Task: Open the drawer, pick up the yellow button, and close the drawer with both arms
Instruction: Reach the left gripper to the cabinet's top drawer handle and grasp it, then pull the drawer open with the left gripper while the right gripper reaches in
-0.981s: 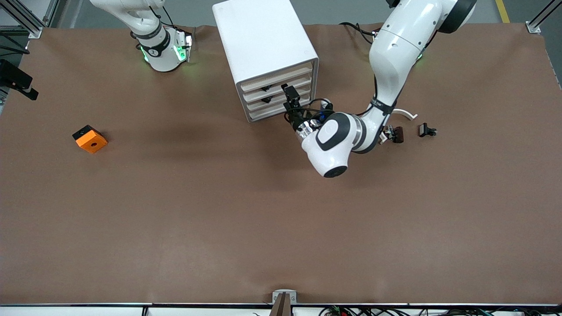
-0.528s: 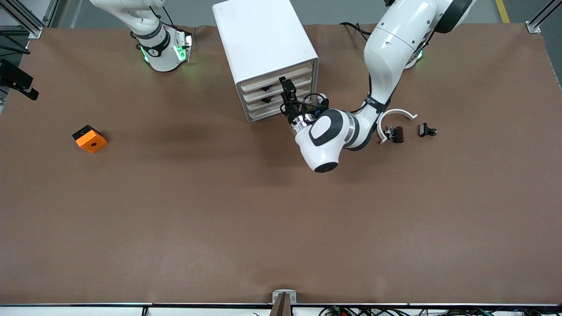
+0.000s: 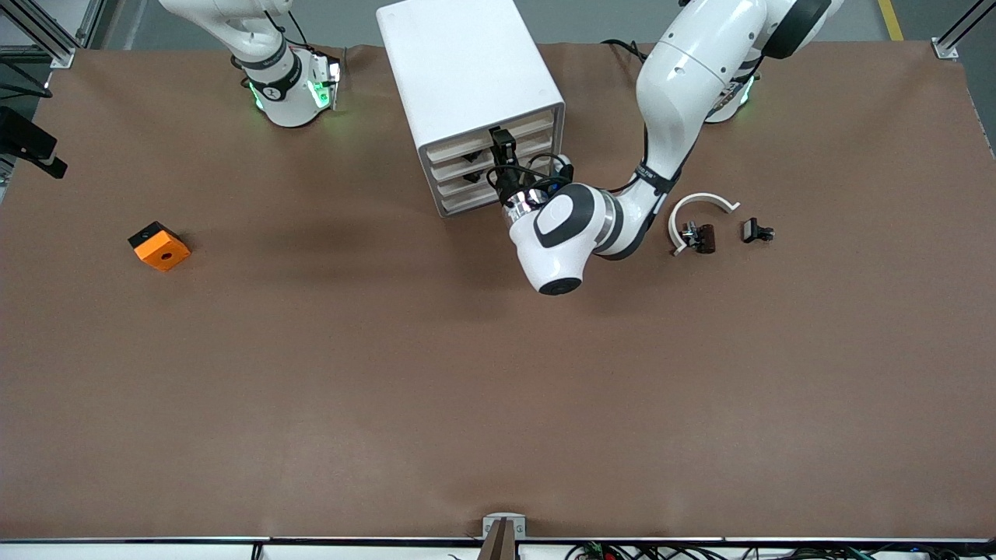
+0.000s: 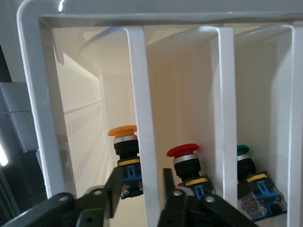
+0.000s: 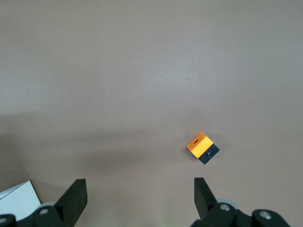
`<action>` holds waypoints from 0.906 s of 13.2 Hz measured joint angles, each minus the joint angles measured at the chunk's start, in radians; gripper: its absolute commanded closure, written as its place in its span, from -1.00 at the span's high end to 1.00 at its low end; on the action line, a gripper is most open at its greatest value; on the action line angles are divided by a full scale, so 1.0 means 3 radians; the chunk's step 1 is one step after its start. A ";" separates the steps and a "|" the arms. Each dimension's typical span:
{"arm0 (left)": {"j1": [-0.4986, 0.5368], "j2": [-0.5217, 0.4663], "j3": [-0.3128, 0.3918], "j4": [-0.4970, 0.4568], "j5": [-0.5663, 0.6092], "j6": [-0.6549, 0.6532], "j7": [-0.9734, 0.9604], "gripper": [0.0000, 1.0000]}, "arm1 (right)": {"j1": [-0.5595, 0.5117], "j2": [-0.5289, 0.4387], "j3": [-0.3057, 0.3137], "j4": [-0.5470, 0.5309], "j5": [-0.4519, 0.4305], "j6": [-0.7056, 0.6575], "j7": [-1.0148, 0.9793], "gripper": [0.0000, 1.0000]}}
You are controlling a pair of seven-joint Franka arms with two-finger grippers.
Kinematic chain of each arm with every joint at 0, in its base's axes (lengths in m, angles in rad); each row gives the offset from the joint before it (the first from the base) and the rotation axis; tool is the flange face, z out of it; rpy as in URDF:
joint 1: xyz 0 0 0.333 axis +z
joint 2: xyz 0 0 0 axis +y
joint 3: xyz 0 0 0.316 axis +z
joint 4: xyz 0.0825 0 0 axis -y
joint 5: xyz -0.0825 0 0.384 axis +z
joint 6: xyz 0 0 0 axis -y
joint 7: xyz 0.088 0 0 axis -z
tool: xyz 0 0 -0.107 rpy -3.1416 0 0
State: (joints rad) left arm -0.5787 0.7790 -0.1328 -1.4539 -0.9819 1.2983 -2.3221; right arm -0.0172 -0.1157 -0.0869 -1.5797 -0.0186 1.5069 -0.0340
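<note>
The button [image 4: 125, 158], with its orange-yellow cap, is seen standing inside the white drawer cabinet [image 3: 467, 78], beside a red-capped button [image 4: 185, 165] and a green-capped button [image 4: 247, 168], each separated by a white vertical bar [image 4: 144, 127]. The left gripper [image 4: 139, 189] is held at the cabinet front, its fingers spread to either side of that bar. A slip may be risked if the fingers close off-centre, so the drawer could stay shut or jam. The right gripper [image 5: 137, 196] waits high over the tabletop [image 3: 389, 373], its fingers spread wide, above the orange block [image 3: 159, 246].
</note>
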 measured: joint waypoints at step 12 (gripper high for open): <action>0.0331 0.0063 0.0101 0.0179 -0.0001 0.0045 0.0021 -1.00 | 0.0000 0.0014 0.0005 0.0025 0.0066 -0.0025 0.0010 1.00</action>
State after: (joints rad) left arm -0.4795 0.7980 -0.1024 -1.4003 -0.9821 1.3119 -2.3158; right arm -0.0171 -0.1115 -0.0853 -1.5722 0.0013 1.4995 -0.0311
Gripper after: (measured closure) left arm 0.859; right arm 0.000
